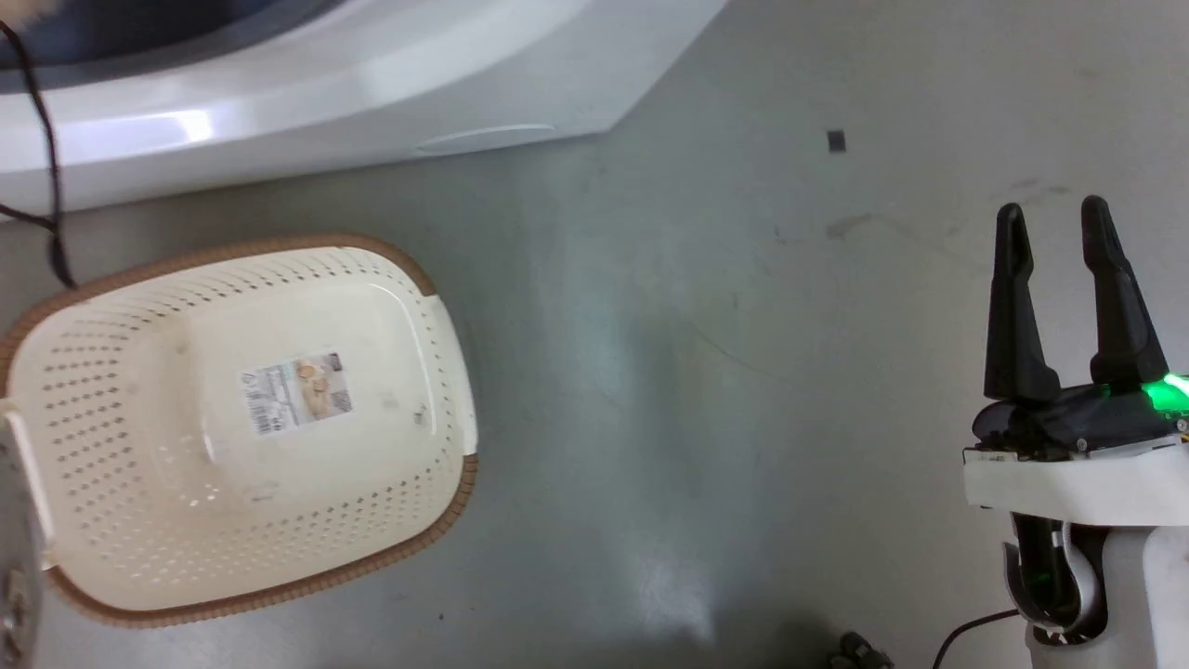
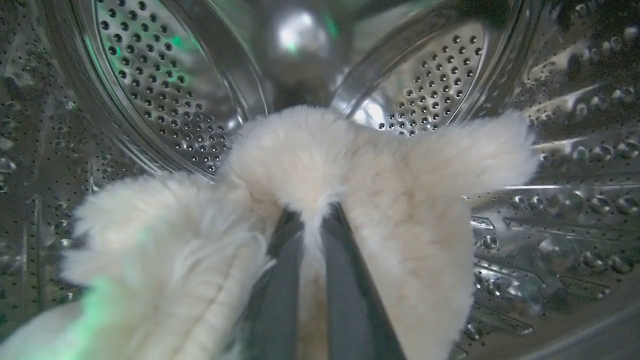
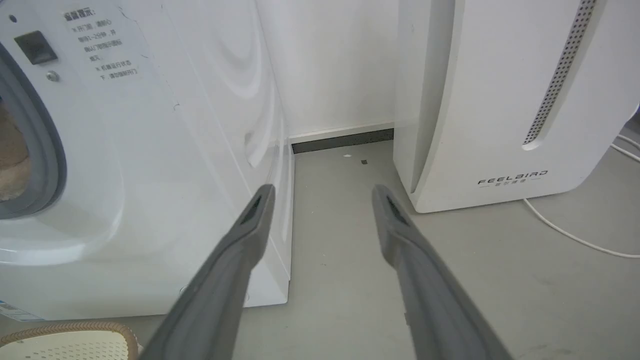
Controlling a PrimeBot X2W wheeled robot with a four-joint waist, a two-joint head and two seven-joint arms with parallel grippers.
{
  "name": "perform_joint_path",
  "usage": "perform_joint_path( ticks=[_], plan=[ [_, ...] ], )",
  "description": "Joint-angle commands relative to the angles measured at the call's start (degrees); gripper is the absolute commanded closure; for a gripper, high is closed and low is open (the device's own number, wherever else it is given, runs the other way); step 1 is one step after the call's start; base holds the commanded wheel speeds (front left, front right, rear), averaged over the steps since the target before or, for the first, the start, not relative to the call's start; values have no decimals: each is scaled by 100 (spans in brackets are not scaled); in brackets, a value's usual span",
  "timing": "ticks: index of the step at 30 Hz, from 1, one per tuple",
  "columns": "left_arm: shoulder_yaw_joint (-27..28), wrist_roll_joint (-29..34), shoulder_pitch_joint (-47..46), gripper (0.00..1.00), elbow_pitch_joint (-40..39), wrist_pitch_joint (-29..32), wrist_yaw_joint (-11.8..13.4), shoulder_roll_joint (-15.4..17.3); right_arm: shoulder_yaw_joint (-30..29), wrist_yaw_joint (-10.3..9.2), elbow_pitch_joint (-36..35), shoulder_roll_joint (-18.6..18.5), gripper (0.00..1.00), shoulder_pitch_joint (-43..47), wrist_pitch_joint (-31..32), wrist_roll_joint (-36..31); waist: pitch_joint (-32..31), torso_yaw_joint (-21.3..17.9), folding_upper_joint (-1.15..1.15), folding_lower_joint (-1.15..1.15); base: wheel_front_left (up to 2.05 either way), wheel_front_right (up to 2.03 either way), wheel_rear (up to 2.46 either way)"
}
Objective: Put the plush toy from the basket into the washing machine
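- The left gripper (image 2: 311, 220) is reaching inside the washing machine's steel drum (image 2: 165, 100), its two dark fingers (image 2: 282, 270) drawn narrow and pinching a fold of the plush toy (image 2: 300, 160) between them.
- The plush toy is hanging over the fingertips in there, its cream fur spreading out to both sides against the perforated drum wall.
- The basket (image 1: 93, 400) is sitting on the grey floor (image 1: 697, 372) just in front of the washing machine (image 1: 279, 102), with the paper label (image 1: 297, 392) showing on its bottom.
- The right gripper (image 1: 1059, 232) is hovering over bare floor well apart from the basket, its fingers spread wide and gripping nothing.
- Along those fingers, the right wrist view is looking at the gap of floor between the washing machine's side and the white FEELBIRD appliance (image 3: 500, 100).
- A white cable (image 3: 565, 232) is trailing across the floor beside that appliance.
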Motion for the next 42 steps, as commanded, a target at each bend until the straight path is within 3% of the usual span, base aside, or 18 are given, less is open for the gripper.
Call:
perform_joint_path(
  ticks=[1, 12, 13, 30, 34, 42],
  plan=[
    [39, 38, -256, 100, 58, -39, -17, 85, 10, -4, -45, -4, 0, -121, -27, 58, 182, -151, 0, -1, 0, 0, 0],
    [19, 218, -923, 100, 285, -39, -28, 212, 111, -4, -36, -4, 0, -229, -27, 200, 452, -255, 0, -1, 0, 0, 0],
    [3, 257, -926, 0, 274, -39, 1, 215, 120, -4, -36, -4, 0, -234, -27, 211, 457, -256, 0, -1, 0, 0, 0],
    [70, 188, 531, 0, -121, -39, 281, -139, 267, -4, 155, -4, 0, -51, -27, 124, -303, -52, 0, -1, 0, 0, 0],
    [176, 71, 1615, 0, -431, -39, 311, -439, 236, -4, 297, -4, 0, 179, -27, -67, -976, 152, 0, -1, 0, 0, 0],
    [393, 92, 2480, 0, -854, -39, 365, -650, 165, -4, 451, -4, 0, 496, -27, -226, -1609, 401, 0, -1, 0, 0, 0]
  ],
)
